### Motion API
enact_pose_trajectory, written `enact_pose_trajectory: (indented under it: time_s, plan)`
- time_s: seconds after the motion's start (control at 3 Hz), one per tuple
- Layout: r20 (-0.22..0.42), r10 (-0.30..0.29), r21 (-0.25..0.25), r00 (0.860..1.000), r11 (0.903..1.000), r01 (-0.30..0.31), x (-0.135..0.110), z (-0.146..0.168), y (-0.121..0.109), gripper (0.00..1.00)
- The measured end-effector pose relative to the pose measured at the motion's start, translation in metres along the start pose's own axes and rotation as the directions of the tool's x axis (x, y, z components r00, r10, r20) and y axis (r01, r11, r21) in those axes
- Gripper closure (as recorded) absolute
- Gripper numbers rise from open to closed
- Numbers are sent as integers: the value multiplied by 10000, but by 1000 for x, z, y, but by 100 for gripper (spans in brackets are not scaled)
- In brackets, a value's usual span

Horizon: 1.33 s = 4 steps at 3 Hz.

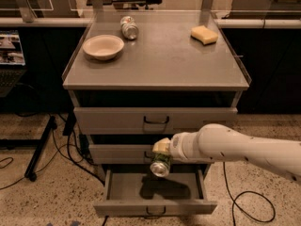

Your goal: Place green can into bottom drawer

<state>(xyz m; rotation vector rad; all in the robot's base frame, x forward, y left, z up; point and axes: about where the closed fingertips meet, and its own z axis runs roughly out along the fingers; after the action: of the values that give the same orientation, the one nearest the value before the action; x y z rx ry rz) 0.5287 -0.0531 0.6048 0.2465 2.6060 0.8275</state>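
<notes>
The bottom drawer (155, 206) of the grey cabinet is pulled open, with a small dark handle on its front. My white arm reaches in from the right. The gripper (161, 153) is shut on the green can (160, 165), which hangs tilted with its silver end down, above the middle of the open drawer and in front of the middle drawer (117, 152). The can casts a shadow on the drawer floor.
On the cabinet top (160, 65) lie a beige bowl (103, 46), a silver-white can with red markings (129, 27) on its side and a yellow sponge (204, 34). The top drawer (155, 120) is shut. Cables (61, 145) and a stand leg (40, 147) lie on the floor at left.
</notes>
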Motion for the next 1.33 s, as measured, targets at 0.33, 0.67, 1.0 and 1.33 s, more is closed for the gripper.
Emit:
enact_pose_trajectory:
  time_s: [0.33,0.67,1.0,1.33]
  plan:
    - [-82,107,-933,9999,9956,-114,-12,17,-30,100]
    - [-645,634,-1320,9959,9887,-715,-3,50,-80,100]
    - [-1271,1278,-1306,9836,9809,-1443,10,75,-116,100]
    - [-1372,1364,-1315,9811,9792,-1545,13,80,-120,100]
